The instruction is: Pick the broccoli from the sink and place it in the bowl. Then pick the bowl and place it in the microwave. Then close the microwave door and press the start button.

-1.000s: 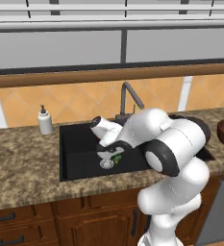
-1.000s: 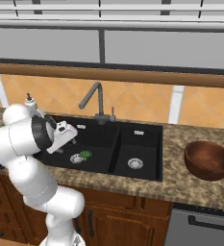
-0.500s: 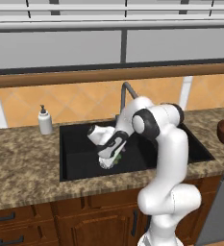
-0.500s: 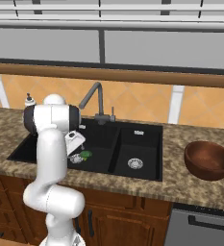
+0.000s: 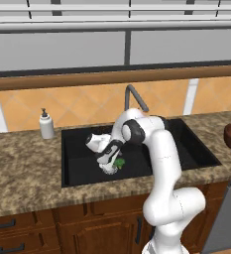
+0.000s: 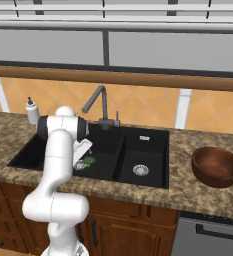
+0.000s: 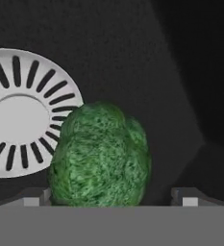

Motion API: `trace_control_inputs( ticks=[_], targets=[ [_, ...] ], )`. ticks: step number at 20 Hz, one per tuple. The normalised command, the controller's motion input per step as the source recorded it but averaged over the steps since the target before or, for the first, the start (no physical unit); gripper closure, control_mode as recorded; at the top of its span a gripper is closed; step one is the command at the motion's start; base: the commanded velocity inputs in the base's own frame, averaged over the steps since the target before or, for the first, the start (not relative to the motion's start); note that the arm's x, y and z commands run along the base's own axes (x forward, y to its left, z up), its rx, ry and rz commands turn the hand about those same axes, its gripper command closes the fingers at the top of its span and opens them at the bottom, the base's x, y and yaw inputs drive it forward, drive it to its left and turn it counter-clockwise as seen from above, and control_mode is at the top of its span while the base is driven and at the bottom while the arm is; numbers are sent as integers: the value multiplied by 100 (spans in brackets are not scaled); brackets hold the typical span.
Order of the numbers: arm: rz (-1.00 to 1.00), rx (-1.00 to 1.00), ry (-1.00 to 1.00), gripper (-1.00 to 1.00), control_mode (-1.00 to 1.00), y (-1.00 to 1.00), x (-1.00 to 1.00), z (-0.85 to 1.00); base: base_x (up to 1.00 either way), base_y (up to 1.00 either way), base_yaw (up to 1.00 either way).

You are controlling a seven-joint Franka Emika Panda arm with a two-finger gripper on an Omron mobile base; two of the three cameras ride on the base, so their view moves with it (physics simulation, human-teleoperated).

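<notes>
Step in hand, as I judge it: grasping the broccoli (image 7: 100, 156), first item of the task; nothing is in the bowl (image 6: 217, 166) yet, which sits on the granite counter (image 6: 198, 192) well to the right of the sink (image 6: 153, 177). The broccoli lies on the floor of the large basin, just beside the round metal drain (image 7: 22, 120) and overlapping its edge in the hand view. The gripper (image 7: 113, 196) is spread wide and released, holding nothing; its two finger tips (image 7: 189, 197) stand on either side of the floret, which sits a little off-centre toward one tip. To do this well, I would nudge the hand sideways so the floret is centred between the tips, lower until the pads bracket its widest part without scraping the basin floor, then close gently, since the lumpy shape may roll or squirt out under an uneven squeeze. Lift straight up to clear the basin wall and the grey faucet (image 5: 135, 96) behind. Pose: the arm rises from the base, bends over the counter edge, and the forearm angles down into the large basin, with the hand tilted steeply toward the broccoli near the drain.
</notes>
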Motion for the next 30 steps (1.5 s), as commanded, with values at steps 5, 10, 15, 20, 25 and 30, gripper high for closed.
trace_control_inputs(
  ticks=[5, 10, 15, 20, 25, 30],
  targets=[
    [7, 0, 0, -100, -100, -2, 45, -58, 0, 0, 0],
    [0, 0, 0, -100, -100, -2, -6, -15, 0, 0, 0],
    [0, 0, 0, -100, -100, -11, -9, -5, 0, 0, 0],
    [0, -1, 0, 100, -100, 0, -8, 0, 0, 0, 0],
    [7, 0, -4, 100, -100, -7, -31, 40, 0, 0, 0],
    [11, 0, -21, 100, -100, 12, -61, 100, 0, 0, 0]
  ],
)
